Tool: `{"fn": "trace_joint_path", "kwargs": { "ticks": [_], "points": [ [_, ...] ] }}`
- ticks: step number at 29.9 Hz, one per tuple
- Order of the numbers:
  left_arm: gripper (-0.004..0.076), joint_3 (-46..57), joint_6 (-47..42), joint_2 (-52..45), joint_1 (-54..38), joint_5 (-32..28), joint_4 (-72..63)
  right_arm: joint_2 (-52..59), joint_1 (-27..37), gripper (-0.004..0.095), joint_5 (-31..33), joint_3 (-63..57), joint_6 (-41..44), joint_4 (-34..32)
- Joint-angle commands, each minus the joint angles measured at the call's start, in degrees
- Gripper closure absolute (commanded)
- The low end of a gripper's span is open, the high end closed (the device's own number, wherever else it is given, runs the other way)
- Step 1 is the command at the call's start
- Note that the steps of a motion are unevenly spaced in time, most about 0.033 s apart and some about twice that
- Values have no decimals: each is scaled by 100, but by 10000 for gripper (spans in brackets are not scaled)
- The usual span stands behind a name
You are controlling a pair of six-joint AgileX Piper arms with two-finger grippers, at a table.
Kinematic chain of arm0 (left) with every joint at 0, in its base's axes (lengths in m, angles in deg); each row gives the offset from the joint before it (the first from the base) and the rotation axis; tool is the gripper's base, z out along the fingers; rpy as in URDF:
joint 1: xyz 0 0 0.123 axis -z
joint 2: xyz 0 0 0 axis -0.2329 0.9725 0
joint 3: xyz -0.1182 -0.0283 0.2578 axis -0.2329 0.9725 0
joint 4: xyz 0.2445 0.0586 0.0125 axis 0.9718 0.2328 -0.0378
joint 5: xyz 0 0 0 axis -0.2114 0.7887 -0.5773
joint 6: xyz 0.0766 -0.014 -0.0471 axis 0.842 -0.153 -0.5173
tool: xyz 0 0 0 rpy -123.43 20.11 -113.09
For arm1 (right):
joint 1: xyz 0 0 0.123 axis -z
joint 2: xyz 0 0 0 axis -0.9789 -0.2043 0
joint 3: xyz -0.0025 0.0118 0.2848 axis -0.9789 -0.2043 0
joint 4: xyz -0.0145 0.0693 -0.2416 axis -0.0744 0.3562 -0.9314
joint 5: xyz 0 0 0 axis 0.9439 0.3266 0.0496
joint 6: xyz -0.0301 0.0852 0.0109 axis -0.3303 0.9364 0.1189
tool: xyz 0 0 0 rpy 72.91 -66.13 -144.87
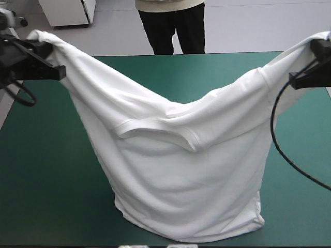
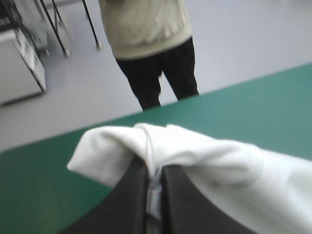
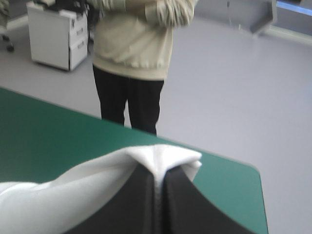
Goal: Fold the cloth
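Left wrist view shows the left gripper (image 2: 155, 171) pressed all but together, pinching a bunched fold of the T-shirt (image 2: 209, 161) between its fingers. Right wrist view shows the right gripper (image 3: 157, 168) pinching a similar peak of cloth.

High view shows the T-shirt hanging between the two grippers. The collar sags midway between them, and the hem appears to rest on the bench (image 1: 41, 175) beneath.

Caution: each pinch looks shallow, close to the fabric edge. If you spread the arms or move abruptly, tension may pull the cloth out of one gripper and the T-shirt would collapse. Uneven lowering may crease the body.

Only the high view shows the sag and the hem. The wrist views show each pinch up close.
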Motion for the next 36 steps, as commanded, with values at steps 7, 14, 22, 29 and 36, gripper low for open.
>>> {"fn": "trace_joint_path", "kwargs": {
  "ticks": [7,14,22,29,36],
  "points": [
    [733,971,-74,1422,26,-1375,-102,-1161,46,925,-2000,-1664,217,-341],
    [733,971,-63,2705,26,-3322,-305,-2429,91,925,-3360,-1664,209,-342],
    [733,920,149,3694,61,-4017,-621,-3474,330,925,-3994,-1555,229,-290],
    [685,832,222,4178,61,-3907,-932,-4155,342,808,-3440,-1081,181,-265],
    [344,615,584,4205,61,-3473,-1312,-4221,387,365,-3089,-693,178,-28]
  ]
}}
